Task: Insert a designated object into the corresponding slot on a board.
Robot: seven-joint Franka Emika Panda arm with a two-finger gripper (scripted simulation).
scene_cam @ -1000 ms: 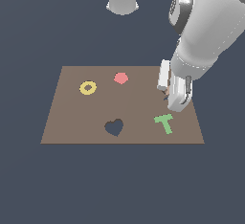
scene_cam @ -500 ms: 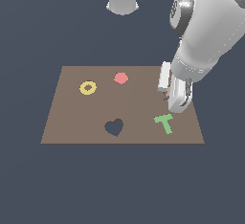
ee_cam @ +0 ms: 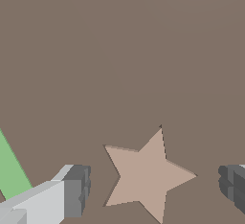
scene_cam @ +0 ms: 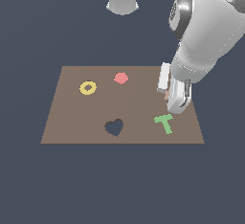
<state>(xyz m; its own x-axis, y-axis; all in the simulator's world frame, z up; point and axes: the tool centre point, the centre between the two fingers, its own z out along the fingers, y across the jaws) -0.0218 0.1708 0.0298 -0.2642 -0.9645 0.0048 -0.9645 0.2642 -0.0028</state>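
Your gripper (ee_cam: 153,184) sits low over the board (scene_cam: 76,122), near its edge on the exterior view's right. In the wrist view the jaws are spread wide, one dark fingertip (ee_cam: 79,189) on each side of the star (ee_cam: 146,175), with clear gaps both sides, so nothing is gripped.

The star is pale tan-pink and looks flat against the brown surface (whether it's seated in a cutout or just lying on top, you can't tell from these views). It's centred roughly between the fingers, slightly nearer one of them. In the exterior view the arm hides it almost entirely.

A green T piece (scene_cam: 164,123) lies just beside the gripper; a strip of it shows in the wrist view. A dark heart-shaped cutout (scene_cam: 114,127) sits near the board's front edge, about mid-width. A yellow ring (scene_cam: 87,87) and a red piece (scene_cam: 120,78) are toward the far side, well apart from the gripper.

No star-shaped hole is visible in either view.
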